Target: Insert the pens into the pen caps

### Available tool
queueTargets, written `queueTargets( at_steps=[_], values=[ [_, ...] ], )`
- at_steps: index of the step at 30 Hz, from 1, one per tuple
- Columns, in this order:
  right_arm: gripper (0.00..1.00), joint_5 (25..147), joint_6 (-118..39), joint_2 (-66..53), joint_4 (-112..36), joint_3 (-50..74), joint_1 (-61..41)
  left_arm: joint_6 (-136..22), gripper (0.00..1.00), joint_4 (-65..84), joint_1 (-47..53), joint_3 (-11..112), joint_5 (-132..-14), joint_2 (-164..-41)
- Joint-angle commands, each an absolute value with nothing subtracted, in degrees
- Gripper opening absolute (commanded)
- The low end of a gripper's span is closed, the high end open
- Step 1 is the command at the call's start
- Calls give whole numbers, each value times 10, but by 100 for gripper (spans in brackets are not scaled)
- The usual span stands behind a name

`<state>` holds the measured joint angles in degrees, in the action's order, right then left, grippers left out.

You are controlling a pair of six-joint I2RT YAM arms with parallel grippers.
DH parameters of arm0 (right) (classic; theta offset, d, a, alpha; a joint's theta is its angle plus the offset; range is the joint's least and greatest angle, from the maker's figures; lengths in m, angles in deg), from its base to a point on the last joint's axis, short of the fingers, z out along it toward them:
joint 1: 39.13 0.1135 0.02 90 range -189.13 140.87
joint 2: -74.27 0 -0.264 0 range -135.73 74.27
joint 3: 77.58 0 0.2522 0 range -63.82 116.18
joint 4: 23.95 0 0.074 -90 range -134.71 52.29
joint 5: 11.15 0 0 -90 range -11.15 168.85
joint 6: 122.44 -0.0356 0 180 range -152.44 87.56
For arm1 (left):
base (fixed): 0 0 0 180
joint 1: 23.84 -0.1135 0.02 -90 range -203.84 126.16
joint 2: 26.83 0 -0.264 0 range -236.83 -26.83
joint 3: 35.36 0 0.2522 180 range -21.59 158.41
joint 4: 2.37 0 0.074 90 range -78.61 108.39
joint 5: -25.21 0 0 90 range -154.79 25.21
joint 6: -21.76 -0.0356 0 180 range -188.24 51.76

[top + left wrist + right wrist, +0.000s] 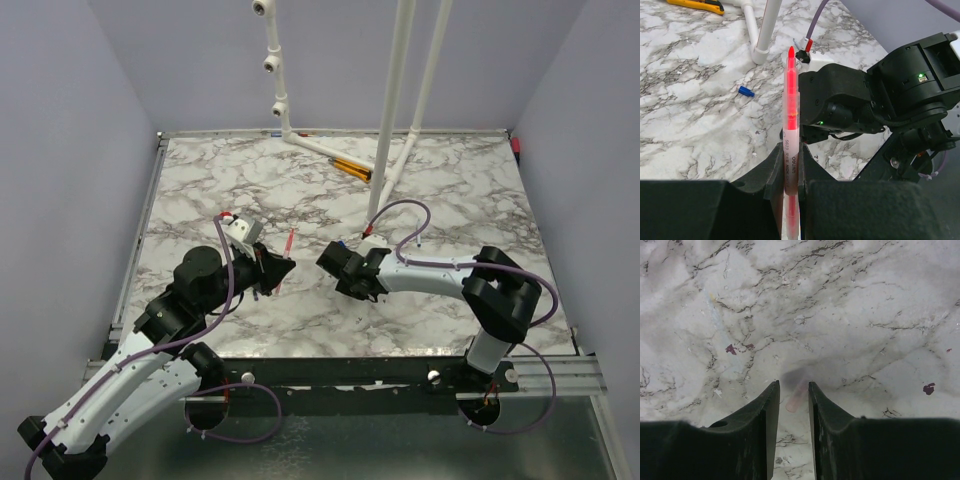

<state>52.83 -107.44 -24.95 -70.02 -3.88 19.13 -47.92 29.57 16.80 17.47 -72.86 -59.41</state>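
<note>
Grey-veined marble makes up the tabletop [450, 200], shut in by plain lilac walls, with a white pipe frame [400, 100] standing at twelve o'clock and two orange-and-black sticks [352, 167] lying by its foot.

At about nine o'clock from the middle of the tabletop, the left hand [278, 270] is clamped on the pink-red pen [288, 243]. Its wrist view shows the two fingers pressed against the lower barrel, and the pen [791, 100] lies crosswise in the left hand's fingertips, sticking out on both sides and clear of the marble. A blue cap [745, 91] lies flat on the tabletop at nine o'clock of that barrel, well apart from it.

Near the middle of the tabletop the right hand [338, 262] is tipped down to the marble, facing the left one. In its own view the fingers [765, 415] stand a little apart, and a small pinkish cap [796, 397], blurred, lies between the tips of the right hand [793, 390]. They are not yet pressing on it.
</note>
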Motion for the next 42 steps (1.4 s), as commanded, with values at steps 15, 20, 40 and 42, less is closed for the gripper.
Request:
queueTargets(
  at_steps=[15,20,40,42],
  values=[
    [26,521,-1065,-273,-693,-49,187,-485,0,298,169,173,-725,-600],
    [25,519,-1055,-273,-694,-53,187,-485,0,298,170,174,-725,-600],
    [1,518,-986,-272,-684,-62,187,-484,0,298,169,173,-726,-604],
    [0,518,-970,-262,-679,-63,187,-484,0,298,169,173,-727,-606]
  ],
)
